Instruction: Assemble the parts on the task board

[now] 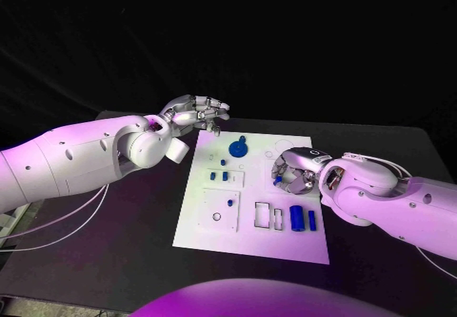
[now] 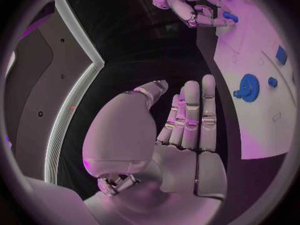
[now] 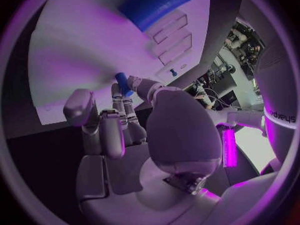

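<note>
Board: white task board (image 1: 249,247) lies flat mid-desk (image 1: 114,264), long side running away from the robot.
Parts on board: blue gear (image 1: 238,146) near the far edge; two small blue pegs (image 1: 219,176) in a raised block on the left half; two blue cylinders (image 1: 304,217) lying side by side near the right edge, next to slotted recesses (image 1: 267,216).
Right hand: right hand (image 1: 291,173) is over the right-centre of the board, pinching a small blue peg (image 3: 123,83) between fingertips; the peg also shows at the fingers in the head view (image 1: 277,178).
Left hand: left hand (image 1: 195,112) hovers off the far-left corner of the board, fingers extended and apart, holding nothing; palm bare in the left wrist view (image 2: 181,135).
Step in hand (judgement): carrying one peg to its seat; most parts not yet placed.
Next move (judgement): line the peg up over a matching hole, bring it upright, lower it straight without tipping.
Hard to make out: which hole is the target; the peg's lower end is covered by fingers; whether the peg touches the board cannot be told.
Cut off: the large blue shape (image 3: 155,5) near the rim of the right wrist view, likely one of the cylinders.
</note>
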Action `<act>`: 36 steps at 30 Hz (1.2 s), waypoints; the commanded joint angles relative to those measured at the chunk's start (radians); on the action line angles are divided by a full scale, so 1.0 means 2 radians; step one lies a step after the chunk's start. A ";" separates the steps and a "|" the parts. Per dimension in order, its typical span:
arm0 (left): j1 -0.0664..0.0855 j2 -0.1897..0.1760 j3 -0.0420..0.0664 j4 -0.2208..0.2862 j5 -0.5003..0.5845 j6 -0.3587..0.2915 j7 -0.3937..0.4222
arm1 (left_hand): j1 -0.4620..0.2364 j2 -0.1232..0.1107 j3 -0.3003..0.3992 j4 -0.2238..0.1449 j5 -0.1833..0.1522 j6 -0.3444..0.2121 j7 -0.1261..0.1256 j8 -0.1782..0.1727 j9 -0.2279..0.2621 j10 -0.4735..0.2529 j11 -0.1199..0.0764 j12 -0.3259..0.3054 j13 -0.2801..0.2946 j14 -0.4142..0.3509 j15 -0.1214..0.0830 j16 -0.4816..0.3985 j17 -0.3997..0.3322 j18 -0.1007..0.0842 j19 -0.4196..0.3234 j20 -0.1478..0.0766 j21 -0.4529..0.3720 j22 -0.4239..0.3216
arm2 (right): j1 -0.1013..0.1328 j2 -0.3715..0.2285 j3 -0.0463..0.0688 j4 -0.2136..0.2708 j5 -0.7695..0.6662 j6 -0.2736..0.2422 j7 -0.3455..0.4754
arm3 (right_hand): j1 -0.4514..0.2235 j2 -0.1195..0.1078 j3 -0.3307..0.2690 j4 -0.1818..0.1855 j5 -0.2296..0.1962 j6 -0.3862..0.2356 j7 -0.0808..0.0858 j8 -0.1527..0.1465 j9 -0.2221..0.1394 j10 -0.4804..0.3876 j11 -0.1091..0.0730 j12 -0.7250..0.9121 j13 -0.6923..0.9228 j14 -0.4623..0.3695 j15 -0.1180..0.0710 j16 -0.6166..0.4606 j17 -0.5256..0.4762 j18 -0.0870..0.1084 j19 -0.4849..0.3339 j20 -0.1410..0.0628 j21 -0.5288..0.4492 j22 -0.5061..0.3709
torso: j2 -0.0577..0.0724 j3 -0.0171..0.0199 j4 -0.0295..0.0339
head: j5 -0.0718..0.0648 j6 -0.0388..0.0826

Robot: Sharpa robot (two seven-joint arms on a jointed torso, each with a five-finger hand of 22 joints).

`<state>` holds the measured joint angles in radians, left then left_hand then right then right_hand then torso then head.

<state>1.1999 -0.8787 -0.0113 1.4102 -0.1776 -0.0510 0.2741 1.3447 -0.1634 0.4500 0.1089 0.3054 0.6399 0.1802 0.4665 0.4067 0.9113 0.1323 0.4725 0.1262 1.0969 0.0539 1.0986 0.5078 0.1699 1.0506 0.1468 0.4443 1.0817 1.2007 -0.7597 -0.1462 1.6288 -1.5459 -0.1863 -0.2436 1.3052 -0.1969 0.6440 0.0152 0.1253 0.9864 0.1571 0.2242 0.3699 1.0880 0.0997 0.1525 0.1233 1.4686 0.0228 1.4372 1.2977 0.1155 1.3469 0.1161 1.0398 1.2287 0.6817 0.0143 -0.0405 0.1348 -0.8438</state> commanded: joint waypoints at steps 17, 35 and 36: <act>0.000 0.001 0.000 0.001 -0.001 0.010 0.000 | -0.005 0.001 0.000 -0.002 0.000 -0.004 0.012 0.002 0.001 -0.003 0.000 0.003 -0.001 -0.004 0.001 0.002 0.000 0.003 0.001 0.004 -0.003 -0.001 | 0.000 -0.007 0.000 0.017 -0.046 -0.052 0.000 | 0.022 0.009 0.025 -0.023 -0.010 0.024 -0.009 0.020 0.016 0.050 -0.014 0.020 0.014 0.023 -0.015 0.007 0.009 -0.003 0.009 -0.010 0.019 0.016 | 0.000 -0.0002 -0.0002 | -0.003 -0.001; 0.000 0.013 0.000 -0.005 -0.001 0.012 0.001 | -0.006 0.001 -0.001 -0.002 0.000 -0.006 0.013 0.004 0.001 -0.004 0.001 0.004 -0.001 -0.004 0.001 0.002 0.000 0.004 0.002 0.004 -0.004 0.000 | 0.015 -0.019 0.006 0.083 -0.036 -0.056 0.001 | 0.023 0.010 0.026 -0.026 -0.005 0.025 -0.010 0.021 0.019 0.052 -0.016 0.022 0.017 0.023 -0.017 0.007 0.009 -0.004 0.010 -0.012 0.023 0.020 | -0.004 -0.0037 0.0013 | 0.003 0.003; 0.000 0.014 0.000 -0.006 -0.001 0.012 0.001 | -0.006 0.001 -0.001 -0.002 0.000 -0.006 0.013 0.004 0.001 -0.004 0.001 0.004 -0.001 -0.004 0.001 0.002 0.000 0.004 0.002 0.004 -0.004 0.000 | 0.013 -0.013 0.006 0.089 -0.036 -0.057 0.003 | 0.023 0.010 0.027 -0.026 -0.004 0.025 -0.010 0.021 0.020 0.052 -0.016 0.022 0.017 0.023 -0.017 0.007 0.009 -0.004 0.010 -0.012 0.023 0.020 | -0.004 -0.0039 0.0014 | 0.006 0.003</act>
<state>1.1999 -0.8544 -0.0114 1.3988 -0.1792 -0.0447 0.2698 1.3407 -0.1594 0.4499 0.1089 0.3054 0.6325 0.1801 0.4705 0.4075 0.9114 0.1323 0.4761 0.1255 1.0969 0.0539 1.0985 0.5080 0.1700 1.0542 0.1504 0.4404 1.0817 1.2301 -0.7954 -0.1347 1.7938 -1.6137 -0.2940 -0.2462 1.3391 -0.1781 0.6997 -0.0307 0.1145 1.0280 0.1369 0.2630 0.4085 1.1435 0.1090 0.1926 0.1261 1.4630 -0.0040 1.4449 1.3082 0.1155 1.3648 0.0982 1.0785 1.2670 0.6756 0.0081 -0.0387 0.1380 -0.8357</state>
